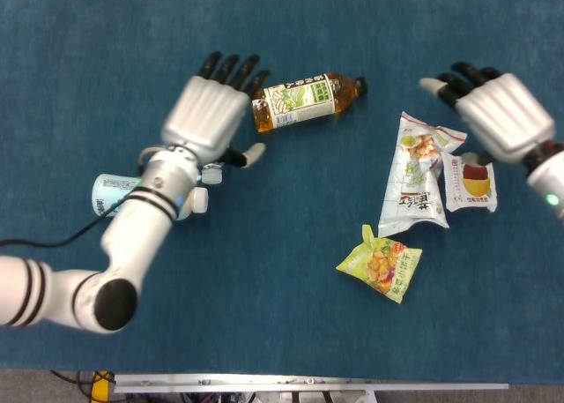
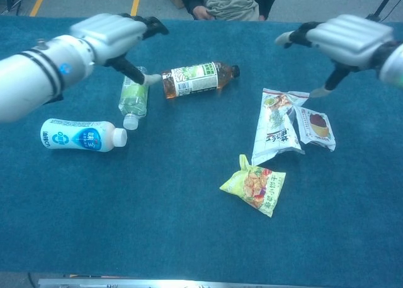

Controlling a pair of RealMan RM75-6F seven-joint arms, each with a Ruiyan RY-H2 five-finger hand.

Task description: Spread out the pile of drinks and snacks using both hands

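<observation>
Both hands up over blue cloth bench (image 1: 282, 315), holding nothing. Left hand (image 1: 207, 116) fingers apart, by brown tea bottle w/ green label (image 1: 304, 100). Right hand (image 1: 502, 116) fingers apart, above white snack bag (image 1: 412, 178) & small red-print packet (image 1: 470, 181), which touch. Yellow chip bag (image 1: 381, 264) lies alone. Green bottle (image 2: 133, 97), white-blue bottle (image 2: 82, 135) near each other. All bottles lying down, caps on.

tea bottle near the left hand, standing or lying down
Lying down: the tea bottle rests on its side on the blue table, cap pointing right, with no hand touching it.
</observation>
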